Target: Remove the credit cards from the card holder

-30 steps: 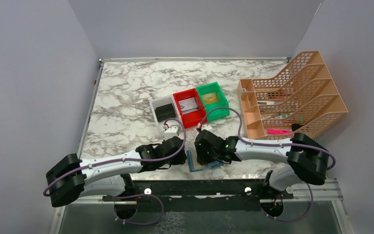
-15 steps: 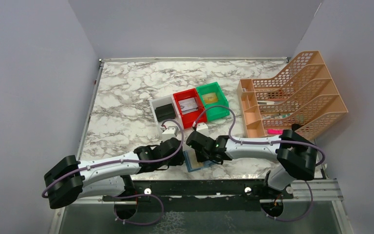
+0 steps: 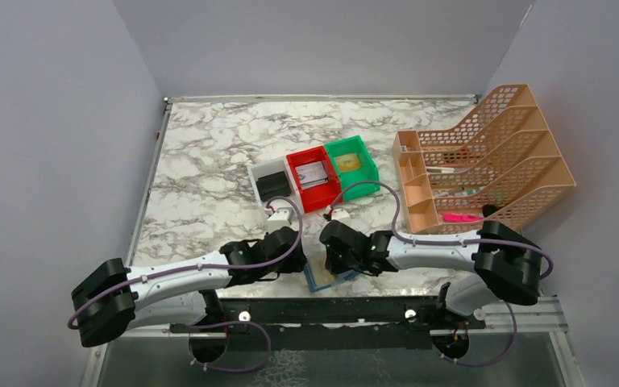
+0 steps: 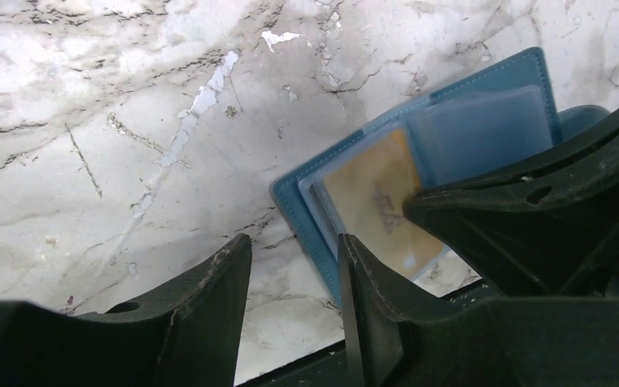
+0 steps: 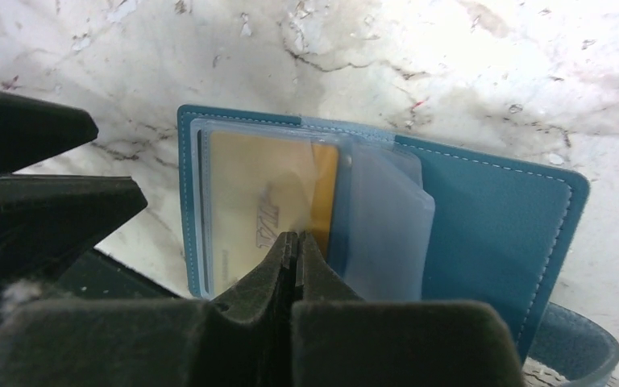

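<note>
The teal-blue card holder (image 3: 325,279) lies open on the marble close to the table's front edge. In the right wrist view, the card holder (image 5: 492,218) shows a gold credit card (image 5: 266,185) inside a clear sleeve, and a second clear sleeve (image 5: 387,226) stands half lifted. My right gripper (image 5: 297,238) is shut, its tips down at the gold card's sleeve; I see nothing between the jaws. My left gripper (image 4: 294,278) is open at the card holder's (image 4: 483,81) left edge, one finger (image 4: 363,306) over that edge, the other above bare marble.
Behind the grippers stand a white bin with a black wallet (image 3: 272,184), a red bin (image 3: 313,176) and a green bin (image 3: 352,165). An orange mesh file rack (image 3: 483,157) fills the right side. The black front rail (image 3: 330,310) runs just below the card holder.
My right gripper has closed from partly open to shut while shifting left and then back over the card holder. The left gripper has barely moved and stays open.
</note>
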